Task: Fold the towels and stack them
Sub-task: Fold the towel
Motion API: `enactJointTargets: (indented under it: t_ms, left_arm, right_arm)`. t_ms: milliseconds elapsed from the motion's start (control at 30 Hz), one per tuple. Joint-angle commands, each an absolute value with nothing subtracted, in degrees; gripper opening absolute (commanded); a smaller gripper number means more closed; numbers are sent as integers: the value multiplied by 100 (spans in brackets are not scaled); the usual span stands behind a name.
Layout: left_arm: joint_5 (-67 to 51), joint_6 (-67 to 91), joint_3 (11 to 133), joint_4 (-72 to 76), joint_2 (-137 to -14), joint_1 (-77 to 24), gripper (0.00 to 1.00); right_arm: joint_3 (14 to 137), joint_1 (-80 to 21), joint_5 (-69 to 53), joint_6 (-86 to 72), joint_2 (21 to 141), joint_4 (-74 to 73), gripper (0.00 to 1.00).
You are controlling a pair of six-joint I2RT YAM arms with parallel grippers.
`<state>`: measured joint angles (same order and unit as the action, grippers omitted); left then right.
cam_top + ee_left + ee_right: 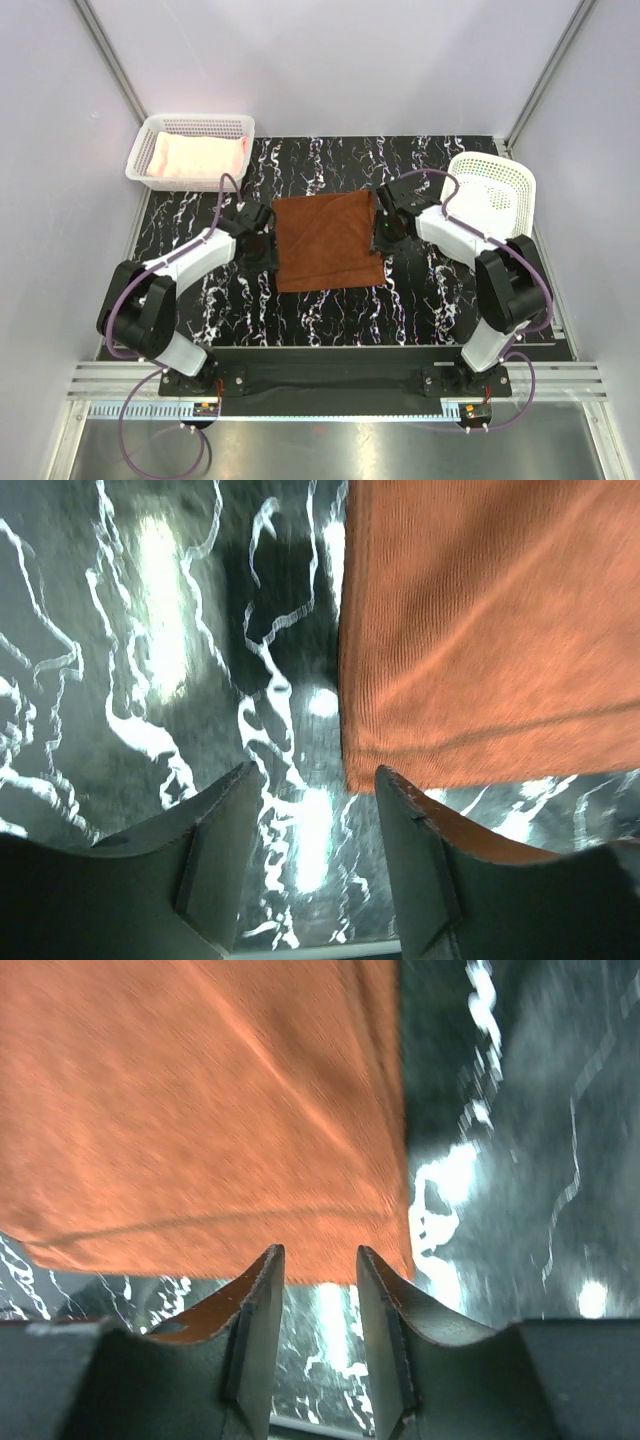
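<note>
I see the brown towel (327,240) flat between my tools: left tool (312,780) at its left edge, right tool (318,1260) at its right, both parted, holding nothing.

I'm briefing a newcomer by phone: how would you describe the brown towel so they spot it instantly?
Find the black white-veined tabletop. At its centre a rust-brown cloth towel lies flat, roughly square. It is the only cloth out on the table; the pale pink towel sits inside the white plastic mesh basket at the far left corner.
</note>
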<state>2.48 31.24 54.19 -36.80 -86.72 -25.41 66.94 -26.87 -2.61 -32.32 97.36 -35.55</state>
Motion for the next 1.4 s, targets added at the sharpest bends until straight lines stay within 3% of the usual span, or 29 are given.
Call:
enactJointTargets:
  t_ms: [0, 233, 700, 1033, 1233, 1367]
  left_arm:
    - [-805, 3032, 5126, -2990, -8526, -2154, 53]
    - [-1142, 3278, 4755, -2329, -8683, -2030, 46]
    - [-958, 3410, 4755, -2145, -8921, -2021, 43]
    - [-993, 3392, 4772, -1986, -8973, -2030, 38]
    - [-1002, 3410, 4860, -2013, -9070, -2030, 30]
    - [-1081, 3419, 4913, -1986, -9079, -2039, 24]
  right_arm:
    - [7084, -2663, -351, -2866, 10106, -3648, 43]
    - [7189, -2505, -387, -2654, 10547, -3568, 41]
    - [7110, -2189, -712, -2382, 10608, -3384, 41]
    - [6952, -2180, -835, -2461, 10775, -3173, 34]
    - [6970, -2180, -738, -2470, 10670, -3243, 25]
    - [6979, -2171, -712, -2461, 10512, -3296, 25]
